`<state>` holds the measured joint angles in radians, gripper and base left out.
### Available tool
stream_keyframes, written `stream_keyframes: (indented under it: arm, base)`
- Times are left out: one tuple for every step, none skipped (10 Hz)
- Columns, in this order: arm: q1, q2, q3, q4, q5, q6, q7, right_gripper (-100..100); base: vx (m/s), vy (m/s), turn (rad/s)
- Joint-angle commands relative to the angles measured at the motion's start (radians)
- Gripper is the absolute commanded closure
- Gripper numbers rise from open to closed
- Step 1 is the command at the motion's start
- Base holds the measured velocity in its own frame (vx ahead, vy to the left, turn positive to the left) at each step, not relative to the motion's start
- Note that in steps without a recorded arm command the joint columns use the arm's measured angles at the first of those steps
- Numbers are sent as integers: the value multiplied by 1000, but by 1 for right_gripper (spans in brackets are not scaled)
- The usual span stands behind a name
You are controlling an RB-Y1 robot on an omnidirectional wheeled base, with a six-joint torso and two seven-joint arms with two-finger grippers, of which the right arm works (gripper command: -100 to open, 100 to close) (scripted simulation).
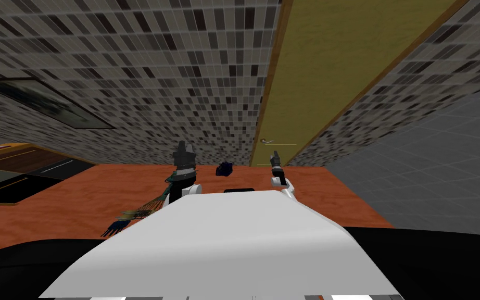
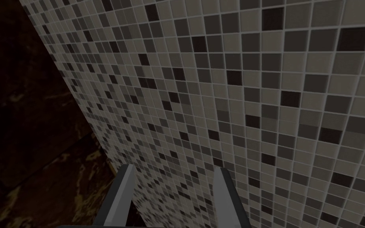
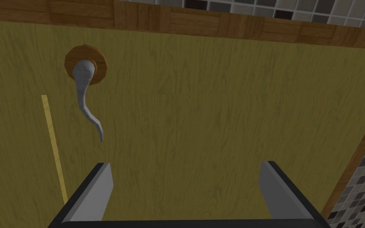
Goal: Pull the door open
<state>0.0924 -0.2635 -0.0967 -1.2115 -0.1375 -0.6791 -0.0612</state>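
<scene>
The right jaws stand open facing the yellow-green wood-grained door, set in its brown wooden frame. Its curved grey lever handle hangs near one finger, outside the gap and untouched. The left jaws, raised well left of the door, are open too.

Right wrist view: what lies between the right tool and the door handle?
Only bare yellowish door panel. The right tool, open, sits short of the grey handle. This shows in the right wrist view.

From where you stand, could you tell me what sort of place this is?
Likely a hallway in a house: mosaic-tiled walls, an orange wooden floor, and a yellow-green door with a lever handle.
</scene>
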Motion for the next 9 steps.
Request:
stream_keyframes:
  arm:
    - [-24, -13, -5, 50, -7, -6, -5, -100]
    - [-24, -13, -5, 67, -7, -6, -5, -100]
    - [-43, -23, -9, 107, -13, -10, -9, -100]
    - [-62, -32, -13, 139, -18, -15, -12, -100]
    - [-62, -32, -13, 162, -18, -15, -12, -100]
    - [-80, -42, -17, 192, -24, -19, -16, -100]
    - [-80, -42, -17, 210, -24, -19, -16, -100]
    - [-97, -51, -21, 243, -29, -23, -19, -100]
    - [-97, -51, -21, 253, -29, -23, -19, -100]
  base:
    - [41, -44, 131]
    - [34, -37, 66]
    - [36, -42, 145]
    - [54, -69, 185]
    - [42, -55, 60]
    - [37, -40, 109]
    - [33, -34, 77]
    - [34, -39, 133]
    - [28, -36, 56]
